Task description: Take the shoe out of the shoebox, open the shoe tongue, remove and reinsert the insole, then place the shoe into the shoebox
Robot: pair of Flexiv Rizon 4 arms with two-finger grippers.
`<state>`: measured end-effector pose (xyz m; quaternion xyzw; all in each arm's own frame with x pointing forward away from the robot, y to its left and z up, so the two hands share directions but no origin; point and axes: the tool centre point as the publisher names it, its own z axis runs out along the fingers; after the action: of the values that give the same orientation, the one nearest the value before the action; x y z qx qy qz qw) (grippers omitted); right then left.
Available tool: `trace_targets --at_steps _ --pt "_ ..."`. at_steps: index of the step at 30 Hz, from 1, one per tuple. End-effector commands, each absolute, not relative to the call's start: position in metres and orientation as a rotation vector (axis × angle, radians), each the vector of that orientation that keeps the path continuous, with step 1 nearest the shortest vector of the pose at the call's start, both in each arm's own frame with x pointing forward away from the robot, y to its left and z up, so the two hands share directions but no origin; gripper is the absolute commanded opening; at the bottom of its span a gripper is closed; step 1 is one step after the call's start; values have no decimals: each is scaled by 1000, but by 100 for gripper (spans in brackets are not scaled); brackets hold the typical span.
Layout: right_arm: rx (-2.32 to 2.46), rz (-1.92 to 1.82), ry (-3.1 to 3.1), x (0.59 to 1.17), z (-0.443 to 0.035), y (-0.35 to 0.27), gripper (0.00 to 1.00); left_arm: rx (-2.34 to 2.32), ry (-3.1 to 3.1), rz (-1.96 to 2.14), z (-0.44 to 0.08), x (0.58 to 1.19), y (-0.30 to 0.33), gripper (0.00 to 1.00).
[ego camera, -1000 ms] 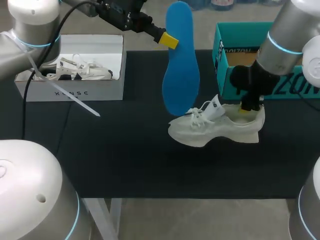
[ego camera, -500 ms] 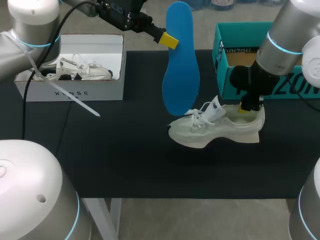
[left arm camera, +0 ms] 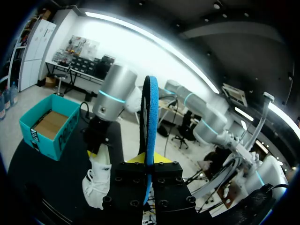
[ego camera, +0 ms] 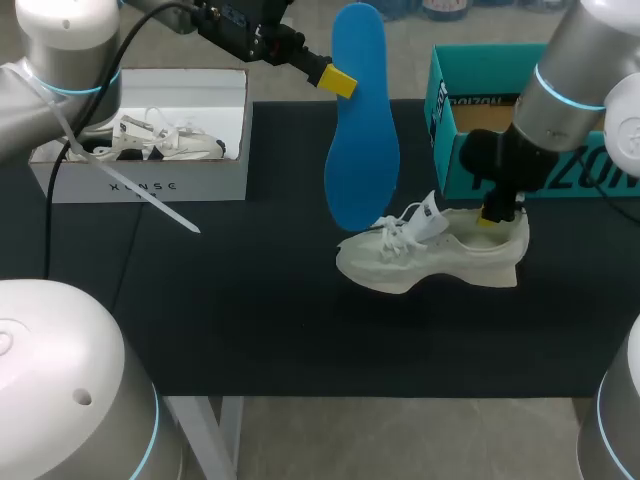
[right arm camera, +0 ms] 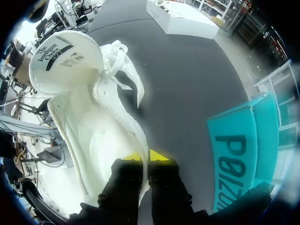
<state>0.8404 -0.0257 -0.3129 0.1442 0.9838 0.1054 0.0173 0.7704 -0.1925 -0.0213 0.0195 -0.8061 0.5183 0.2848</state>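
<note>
Shoe (ego camera: 430, 255), just beside the teal box (ego camera: 470, 75), is being pinched at its heel rim by the right gripper's (ego camera: 488, 218) fingers. Left gripper's (ego camera: 338, 82) fingers are clamping the blue insole (ego camera: 358, 130) upright. Farther off, the teal box is standing open; the white box (ego camera: 150, 185) is holding another shoe (ego camera: 165, 140).

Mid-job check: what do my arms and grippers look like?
The left arm and right arm are rounded silver links with glowing cyan rings; a black cable runs along the left arm. The left gripper and right gripper are black with yellow tips.

Black matte tabletop (ego camera: 250, 320); pale metal frame (ego camera: 222, 425) beneath.
</note>
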Motion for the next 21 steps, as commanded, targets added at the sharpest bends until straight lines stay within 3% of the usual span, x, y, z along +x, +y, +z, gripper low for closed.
trace_targets --at_steps 1,13,21 --pt "598 341 2994 826 -307 -26 0 52 -2158 1386 -21 770 -192 0" --pt "1073 153 2754 803 -302 -14 0 52 -2158 1386 -21 770 -192 0" --pt "1340 244 2674 803 -308 4 0 52 -2158 1386 -21 770 -192 0"
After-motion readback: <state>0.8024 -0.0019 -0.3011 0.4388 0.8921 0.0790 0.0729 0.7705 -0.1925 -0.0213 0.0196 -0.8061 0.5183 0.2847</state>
